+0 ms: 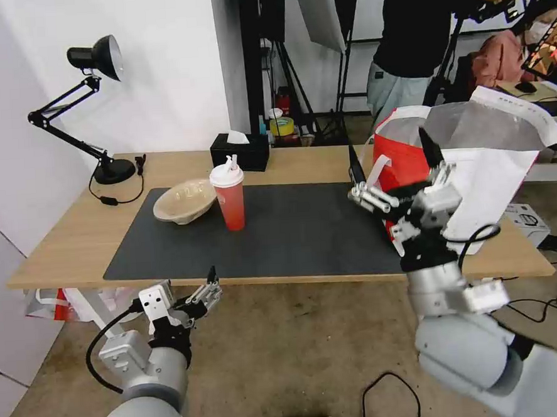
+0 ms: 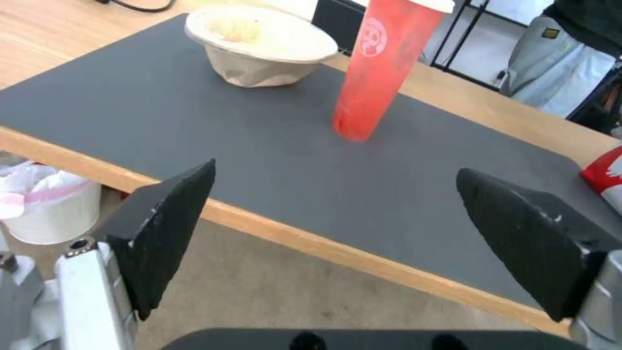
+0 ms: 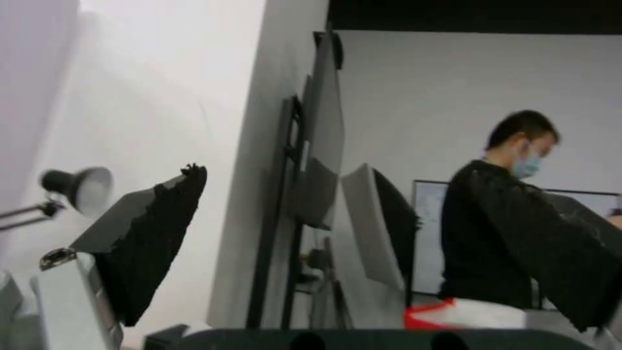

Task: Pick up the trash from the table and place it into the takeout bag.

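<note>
Your long light-wood table (image 1: 72, 237) carries a matte dark grey rectangular mat (image 1: 292, 233), a white wall behind. From the left: a black desk lamp (image 1: 93, 62), a beige shallow pulp bowl (image 1: 183, 200), then just beside it a red drink cup with white lid and straw (image 1: 229, 196), upright. Your left gripper (image 2: 337, 228) hangs before the table's edge, fingers spread. Your right gripper (image 1: 392, 167), fingers spread and empty, hovers by the red-and-white foil-lined takeout bag (image 1: 407, 150) at the right.
</note>
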{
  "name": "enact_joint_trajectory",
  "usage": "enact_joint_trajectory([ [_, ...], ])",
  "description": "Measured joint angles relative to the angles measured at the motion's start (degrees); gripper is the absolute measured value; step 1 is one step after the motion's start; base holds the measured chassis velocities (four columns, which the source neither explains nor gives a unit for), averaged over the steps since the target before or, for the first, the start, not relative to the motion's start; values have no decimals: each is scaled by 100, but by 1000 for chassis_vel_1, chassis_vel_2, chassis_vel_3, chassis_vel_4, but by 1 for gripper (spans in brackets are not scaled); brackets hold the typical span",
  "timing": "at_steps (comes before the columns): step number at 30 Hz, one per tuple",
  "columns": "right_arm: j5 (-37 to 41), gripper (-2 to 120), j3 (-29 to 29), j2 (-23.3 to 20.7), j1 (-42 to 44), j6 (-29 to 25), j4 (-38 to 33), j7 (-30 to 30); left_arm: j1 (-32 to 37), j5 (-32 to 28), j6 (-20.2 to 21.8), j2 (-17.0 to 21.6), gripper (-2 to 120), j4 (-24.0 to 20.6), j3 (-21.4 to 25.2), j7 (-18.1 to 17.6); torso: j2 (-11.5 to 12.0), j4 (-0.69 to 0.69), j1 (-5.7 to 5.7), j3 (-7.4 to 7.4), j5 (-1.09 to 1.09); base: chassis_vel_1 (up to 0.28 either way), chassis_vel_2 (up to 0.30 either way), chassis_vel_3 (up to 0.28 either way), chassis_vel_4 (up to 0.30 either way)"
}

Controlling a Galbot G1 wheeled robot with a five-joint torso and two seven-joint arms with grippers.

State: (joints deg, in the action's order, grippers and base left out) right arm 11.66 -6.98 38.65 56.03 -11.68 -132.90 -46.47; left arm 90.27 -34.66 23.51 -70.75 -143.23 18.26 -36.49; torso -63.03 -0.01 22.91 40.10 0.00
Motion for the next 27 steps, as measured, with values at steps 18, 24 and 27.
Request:
enact_joint_trajectory([
  [18,-673,100,-145,557,2001,303,-90,-551,-35,3,20,-27,100,0,8,-25,0,1,0,0,0,0,0,0,0],
  [24,-307,100,-194,313,2381,478,-291,-578,-4,10,26,-31,100,0,24,-25,0,0,0,0,0,0,0,0,0],
  [27,-99,100,-261,202,2433,561,-300,-678,-5,9,41,-31,100,0,62,-24,0,1,0,0,1,0,0,0,0],
])
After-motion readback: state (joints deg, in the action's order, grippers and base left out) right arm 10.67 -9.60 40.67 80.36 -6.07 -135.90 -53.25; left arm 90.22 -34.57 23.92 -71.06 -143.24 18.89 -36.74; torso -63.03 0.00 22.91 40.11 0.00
